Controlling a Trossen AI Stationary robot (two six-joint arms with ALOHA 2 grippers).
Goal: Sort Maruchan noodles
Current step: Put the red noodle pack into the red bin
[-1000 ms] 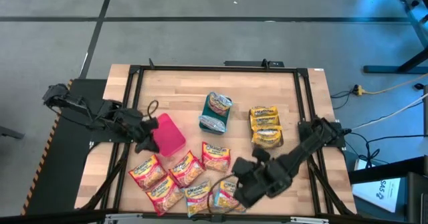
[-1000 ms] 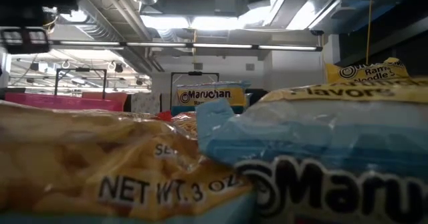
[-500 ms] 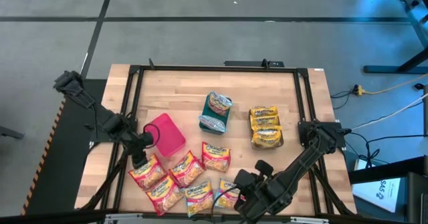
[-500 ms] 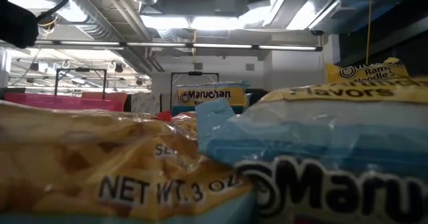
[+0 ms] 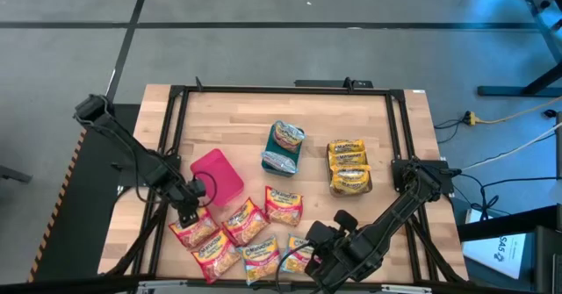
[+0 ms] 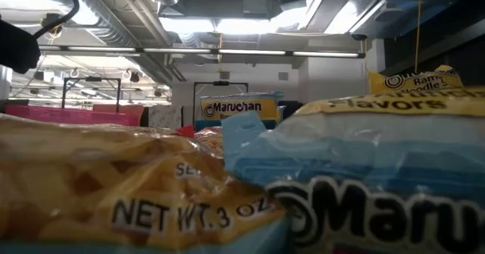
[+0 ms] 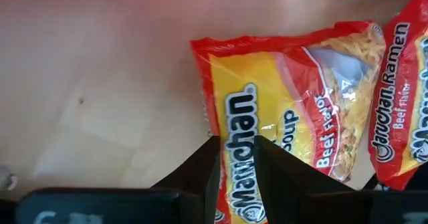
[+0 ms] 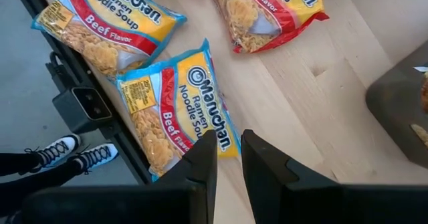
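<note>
The noodles are partly sorted. Yellow packs (image 5: 349,165) lie in a pile on the right side of the table, and blue packs (image 5: 283,148) sit in the teal bin (image 5: 271,141) in the middle. The pink bin (image 5: 219,174) on the left looks empty. A bunch of red packs and blue-edged packs lies loose along the near edge.

The left gripper (image 5: 187,211) hangs right over the far-left end of that bunch. In the left wrist view its two fingers (image 7: 200,167) stand a little way apart, with nothing between them. The red pack (image 7: 287,114) shows in the narrow gap and spreads out past the tips. The pack's long side runs the same way the fingers point. Its short side is still far wider than the gap. So I think the jaws would have to open more, or pinch just a fold of the wrapper.

The pink bin is just beside this gripper, on its far side. That makes the left arm the nearer one for the red packs.

The right gripper (image 5: 323,251) waits over the right end of the bunch. Its fingers are also only a little apart and hold nothing. A blue-edged pack (image 8: 177,105) lies just past its tips, pointing the same way as the fingers.
</note>
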